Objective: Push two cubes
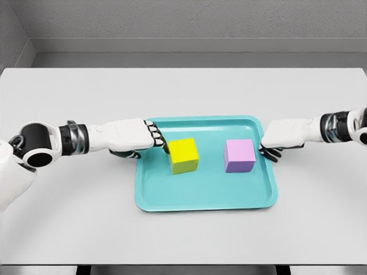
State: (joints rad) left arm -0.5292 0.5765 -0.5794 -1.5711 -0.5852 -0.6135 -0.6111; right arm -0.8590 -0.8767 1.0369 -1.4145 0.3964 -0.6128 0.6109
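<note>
Yellow cube (pixel 184 155), glossy and plastic-looking, sitting a bit left of frame centre on the left half of a shallow teal rectangular tray (pixel 200 197) with rounded corners. Pale purple cube (pixel 239 155) on the right half of that same tray, level with the yellow one, clear gap between the two. Both flat on the tray floor, neither tipped.

White five-finger left hand (pixel 133 138) reaching in from the left edge, knuckles over the tray's left rim, dark fingertips (pixel 163 144) curled in and right up against the yellow cube's left face. Looks like contact, not a grip. Nothing held.

White right hand (pixel 282 137) coming in from the right edge, parked at the tray's right rim, fingers curled under and holding nothing. Just beside the purple cube but a sliver of teal showing between them, so apparently apart.

All of it on a plain white table (pixel 69 223) filling most of the frame, grey wall (pixel 183 20) across the top.
</note>
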